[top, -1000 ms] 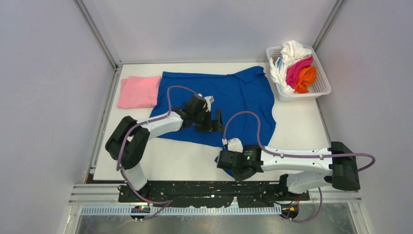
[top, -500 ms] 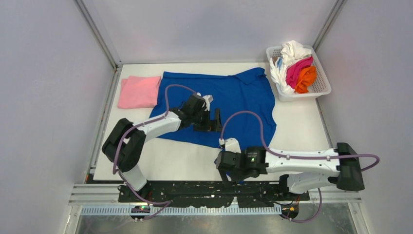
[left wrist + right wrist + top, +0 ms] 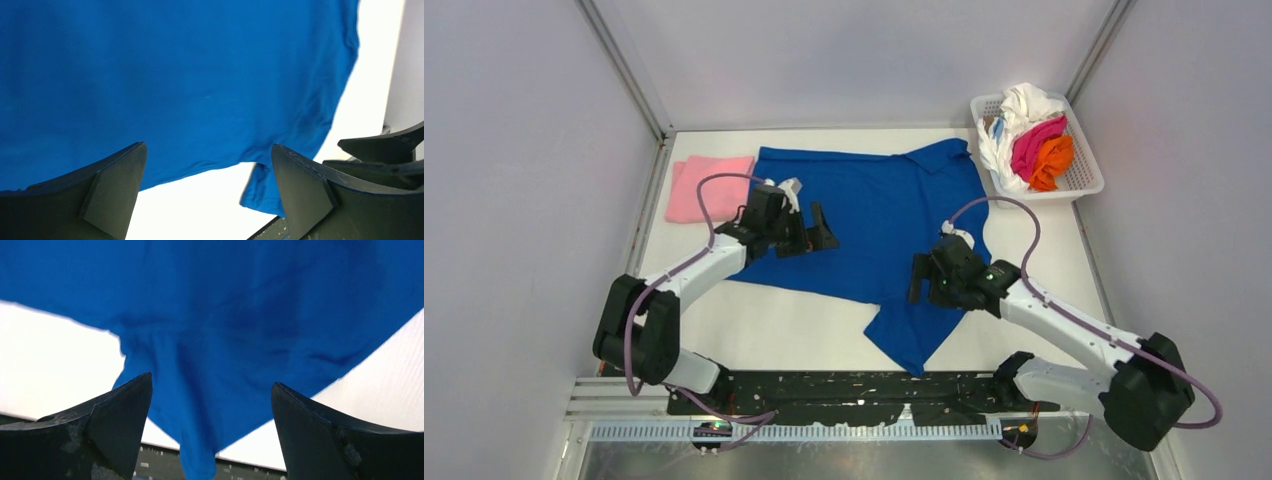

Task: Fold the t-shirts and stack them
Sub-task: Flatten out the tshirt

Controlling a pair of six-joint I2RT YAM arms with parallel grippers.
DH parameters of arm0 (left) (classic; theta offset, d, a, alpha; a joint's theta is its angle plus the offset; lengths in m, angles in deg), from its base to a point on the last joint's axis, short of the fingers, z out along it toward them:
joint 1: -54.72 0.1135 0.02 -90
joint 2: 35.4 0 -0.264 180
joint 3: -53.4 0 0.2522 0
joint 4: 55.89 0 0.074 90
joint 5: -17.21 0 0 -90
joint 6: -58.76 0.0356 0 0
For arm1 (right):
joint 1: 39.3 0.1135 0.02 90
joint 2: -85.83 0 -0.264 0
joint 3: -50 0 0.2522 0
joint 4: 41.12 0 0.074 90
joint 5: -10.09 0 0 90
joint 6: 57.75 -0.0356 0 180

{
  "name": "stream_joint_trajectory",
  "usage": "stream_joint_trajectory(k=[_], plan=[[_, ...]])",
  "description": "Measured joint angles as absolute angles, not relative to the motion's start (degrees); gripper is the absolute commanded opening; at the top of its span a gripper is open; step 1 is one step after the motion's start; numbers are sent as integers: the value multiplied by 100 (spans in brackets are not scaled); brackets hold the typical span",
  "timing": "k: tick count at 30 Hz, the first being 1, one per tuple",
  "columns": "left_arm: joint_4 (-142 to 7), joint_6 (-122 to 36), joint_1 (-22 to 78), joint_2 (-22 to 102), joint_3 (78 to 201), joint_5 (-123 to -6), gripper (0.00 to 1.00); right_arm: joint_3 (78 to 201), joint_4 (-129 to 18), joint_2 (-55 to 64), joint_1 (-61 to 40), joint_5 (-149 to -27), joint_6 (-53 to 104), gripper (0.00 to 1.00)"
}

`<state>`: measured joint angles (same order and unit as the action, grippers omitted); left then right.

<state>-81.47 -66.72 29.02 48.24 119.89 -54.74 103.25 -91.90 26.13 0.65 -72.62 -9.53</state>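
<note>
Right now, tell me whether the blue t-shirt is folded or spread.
Spread: the blue t-shirt lies open and mostly flat across the table, a corner trailing toward the near edge.

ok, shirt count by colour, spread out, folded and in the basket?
Royal blue cloth t-shirt, spread flat: 1
Light pink folded cloth tee: 1
White crumpled cloth in the white plastic mesh basket: 1 bundle, could be more than one
Magenta cloth, in basket: 1
Orange cloth, in basket: 1
Total: 5 visible

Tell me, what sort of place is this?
Probably a walled robot test cell for folding laundry: royal blue cloth t-shirt spread on a white table, white plastic mesh basket of clothes.
</note>
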Motion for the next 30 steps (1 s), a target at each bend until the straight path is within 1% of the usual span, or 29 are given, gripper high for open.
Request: stream_joint_trajectory(k=[6, 8, 11, 16, 19, 25, 30], plan=[[-8184, -6674, 3729, 4889, 11670, -5444, 100, 10342, -8394, 1207, -1006, -7638, -348, 96], [-8175, -6674, 3869, 4981, 11672, -5433, 100, 10368, -8211, 729, -1288, -7749, -219, 96], [-8197, -6674, 3956, 5209, 11672, -5453, 100, 10663, -8036, 351, -1636, -8009, -110, 96], [-8409, -6698, 3958, 5357, 11661, -5623, 100, 10937, -7935, 27, -2003, -8265, 56, 96], [-8394, -6779, 3960, 5287, 11429, -5708, 100, 11000, -7926, -36, -2213, -8372, 113, 96], [-8188, -7112, 3847, 4485, 10494, -5726, 100, 11118, -8012, -132, -2685, -8245, 310, 95], [-8081, -7337, 3501, 4153, 10177, -5717, 100, 11133, -8106, -128, -2915, -8092, 459, 95]])
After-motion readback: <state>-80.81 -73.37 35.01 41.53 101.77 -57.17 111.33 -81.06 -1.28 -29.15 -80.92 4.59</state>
